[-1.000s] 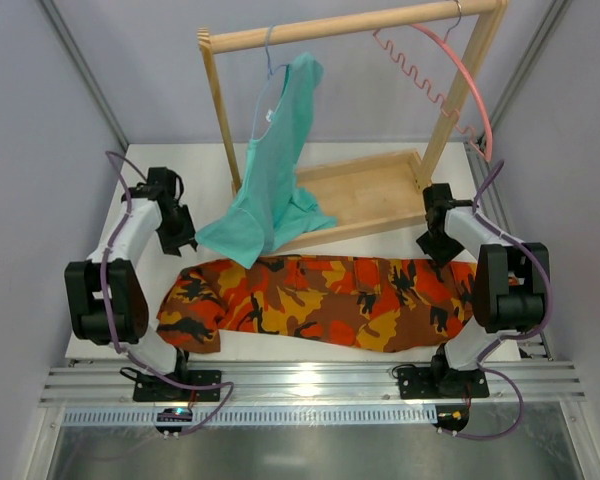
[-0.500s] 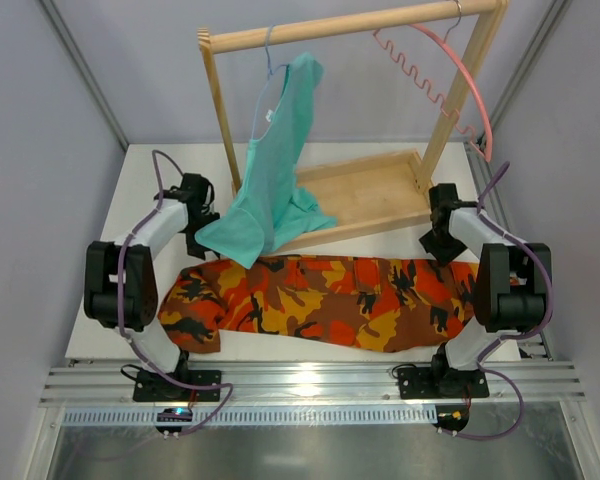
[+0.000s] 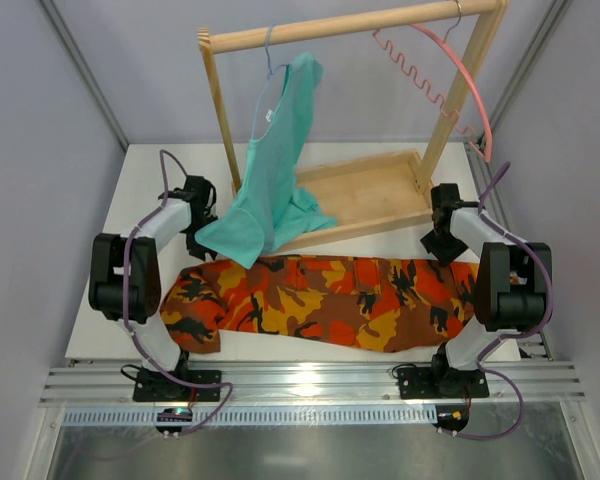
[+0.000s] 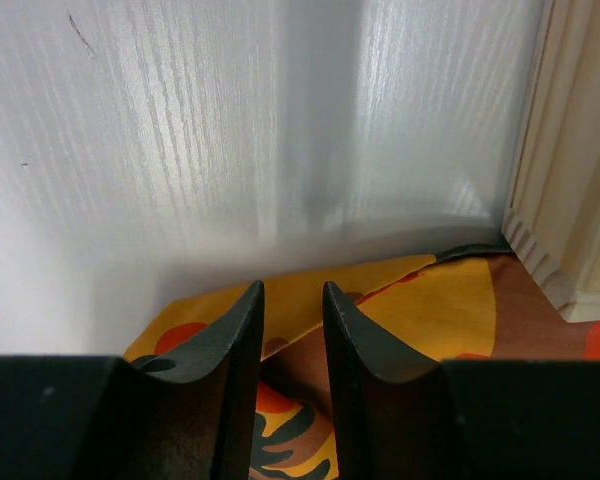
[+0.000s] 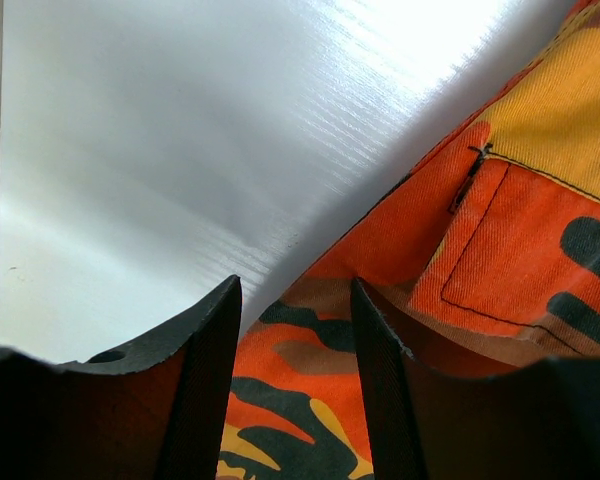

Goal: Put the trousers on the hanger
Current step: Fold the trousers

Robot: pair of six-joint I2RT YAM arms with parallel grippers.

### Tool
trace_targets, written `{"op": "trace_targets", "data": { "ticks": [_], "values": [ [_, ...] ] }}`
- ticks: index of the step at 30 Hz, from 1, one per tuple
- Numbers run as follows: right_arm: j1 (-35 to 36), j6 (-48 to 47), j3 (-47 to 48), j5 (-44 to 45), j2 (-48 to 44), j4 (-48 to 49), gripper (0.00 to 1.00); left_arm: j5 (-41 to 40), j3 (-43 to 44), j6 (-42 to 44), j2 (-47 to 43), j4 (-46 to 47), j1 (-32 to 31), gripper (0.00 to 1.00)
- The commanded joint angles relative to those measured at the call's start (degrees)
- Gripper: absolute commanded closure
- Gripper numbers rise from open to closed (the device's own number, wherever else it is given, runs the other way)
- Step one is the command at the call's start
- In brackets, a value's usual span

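**A:** Where are the trousers (image 3: 320,300)?

**B:** We see them flat along the near edge of the surface (image 3: 145,180), reaching almost from left to right. The pink hanger (image 3: 467,85) hangs from the wooden rack (image 3: 350,25) at the far right corner. Its hook is hard to make out.

**A:** And our hands?

**B:** The left hand (image 4: 292,290) has a narrow gap over the trousers' far edge, with nothing visibly pinched. From above, a teal shirt (image 3: 275,180) half hides it. The right hand (image 5: 295,285) gapes wider over the cloth's edge; we can't tell whether it touches.
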Motion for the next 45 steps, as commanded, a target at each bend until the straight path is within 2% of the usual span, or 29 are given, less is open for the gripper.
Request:
{"op": "trace_targets", "data": {
  "ticks": [1, 12, 19, 29, 34, 37, 45],
  "values": [
    [-0.5, -0.4, 0.5, 0.8, -0.4, -0.2, 0.49, -1.6, 0.8, 1.2, 0.3, 1.1, 0.1, 0.70],
    [-1.1, -0.5, 0.7, 0.7, -0.5, -0.8, 0.49, -2.3, -0.5, 1.0, -2.7, 1.6, -0.1, 0.66],
    [-1.1, -1.8, 0.5, 0.4, -0.8, -0.2, 0.49, 4.4, 0.2, 2.1, -4.0, 0.1, -0.1, 0.58],
    [-1.0, -2.4, -0.3, -0.6, -0.9, 0.5, 0.49, 6.2, -0.7, 2.4, -3.9, 0.1, -0.1, 0.57],
    [-1.1, -2.5, -0.1, -0.9, -1.3, 0.5, 0.49, 4.3, -0.7, 3.1, -2.4, -0.1, -0.4, 0.59],
    [-1.0, -2.6, 0.1, -1.0, -1.2, 0.5, 0.50, -1.5, -0.1, 3.1, -0.6, -1.0, -1.5, 0.60],
    [-1.1, -2.7, 1.8, -0.4, -0.5, -1.3, 0.50, -5.6, 1.3, 3.2, 1.6, -1.1, -3.8, 0.62]
  ]
}}
